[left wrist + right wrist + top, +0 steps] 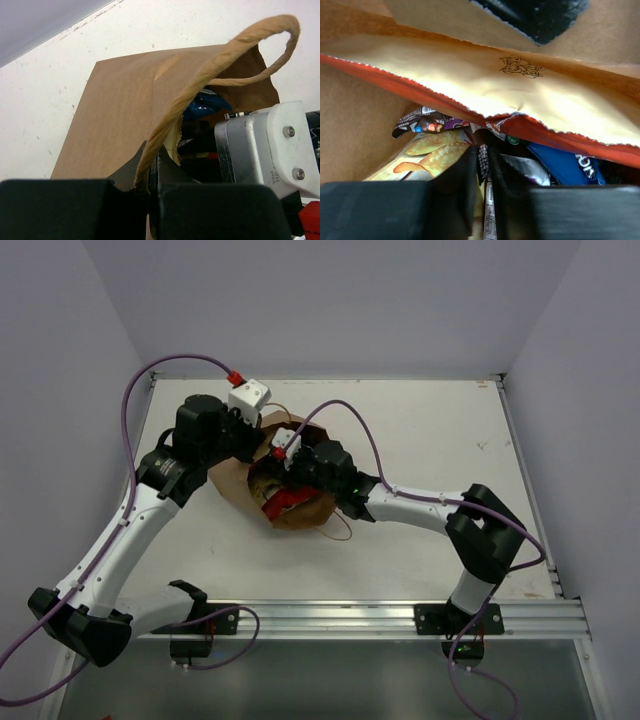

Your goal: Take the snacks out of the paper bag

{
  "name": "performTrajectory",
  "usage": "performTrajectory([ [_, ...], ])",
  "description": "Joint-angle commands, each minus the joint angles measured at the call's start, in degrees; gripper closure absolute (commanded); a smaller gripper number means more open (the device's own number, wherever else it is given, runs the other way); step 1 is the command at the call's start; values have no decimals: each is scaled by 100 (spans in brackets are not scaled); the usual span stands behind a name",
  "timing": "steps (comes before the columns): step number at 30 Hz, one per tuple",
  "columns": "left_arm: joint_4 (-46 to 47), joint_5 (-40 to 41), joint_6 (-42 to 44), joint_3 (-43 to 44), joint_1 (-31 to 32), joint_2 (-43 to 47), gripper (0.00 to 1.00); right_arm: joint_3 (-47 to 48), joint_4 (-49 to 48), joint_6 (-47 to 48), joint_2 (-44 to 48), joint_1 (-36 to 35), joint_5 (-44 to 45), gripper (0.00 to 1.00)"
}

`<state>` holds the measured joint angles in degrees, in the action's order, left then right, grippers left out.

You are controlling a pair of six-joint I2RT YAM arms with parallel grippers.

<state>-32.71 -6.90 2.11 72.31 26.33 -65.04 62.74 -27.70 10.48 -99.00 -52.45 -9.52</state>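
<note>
The brown paper bag [240,485] lies on its side mid-table, mouth facing right. My left gripper [149,186] is shut on its twine handle [220,62], holding the mouth open. My right gripper [487,172] is inside the bag, shut on the printed edge of a cream chip bag [427,155] that shows pictured chips. Above it lies an orange-cream bag [510,95]. A blue bag [565,167] is at the right and a small brown candy wrapper [422,122] at the left. A red bag [285,505] shows at the mouth.
The right arm's wrist housing [260,145] fills the bag mouth close to my left fingers. The bag's second twine handle [335,532] lies on the table in front. A raised table edge [525,480] runs along the front.
</note>
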Motion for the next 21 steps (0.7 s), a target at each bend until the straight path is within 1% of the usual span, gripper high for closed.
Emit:
performTrajectory([
  [1, 89, -66, -324, -33, 4, 158, 100, 186, -87, 77, 249, -11, 82, 86],
  [2, 115, -58, -334, -68, 4, 201, 100, 177, -25, 77, 293, -11, 73, 95],
  [4, 133, -23, -360, -165, 4, 254, 100, 125, 124, 77, 486, -11, 38, 100],
  [6, 133, 109, -378, -200, -5, 272, 100, 2, 326, 42, 749, -11, -50, 100],
  [7, 116, 144, -387, -200, -5, 272, 100, -60, 588, 16, 1142, -11, -172, 100],
  [9, 116, 197, -387, -191, -5, 272, 100, -305, 853, -81, 1627, -11, -296, 100],
  [10, 124, 206, -404, -200, -5, 281, 100, -367, 1272, -107, 2126, -11, -348, 100],
  [12, 159, 259, -404, -218, -5, 263, 100, -525, 1731, -247, 2638, -11, -428, 100],
  [13, 160, 268, -396, -218, -5, 246, 100, -596, 2116, -283, 2910, -11, -419, 100],
  [14, 160, 320, -395, -244, -5, 237, 100, -736, 2303, -344, 3444, -11, -324, 100],
  [15, 160, 355, -387, -261, -5, 228, 100, -789, 2653, -397, 3701, -11, -236, 100],
  [16, 151, 408, -378, -270, -5, 211, 100, -851, 2752, -459, 3956, -11, -130, 100],
  [17, 168, 417, -378, -297, -5, 211, 100, -964, 2901, -572, 4411, -3, 271, 100],
  [20, 168, 373, -378, -323, -5, 193, 100, -1132, 3166, -696, 4880, 172, 950, 100],
  [21, 177, 356, -395, -323, -5, 193, 100, -1159, 3166, -757, 4977, 495, 1404, 100],
])
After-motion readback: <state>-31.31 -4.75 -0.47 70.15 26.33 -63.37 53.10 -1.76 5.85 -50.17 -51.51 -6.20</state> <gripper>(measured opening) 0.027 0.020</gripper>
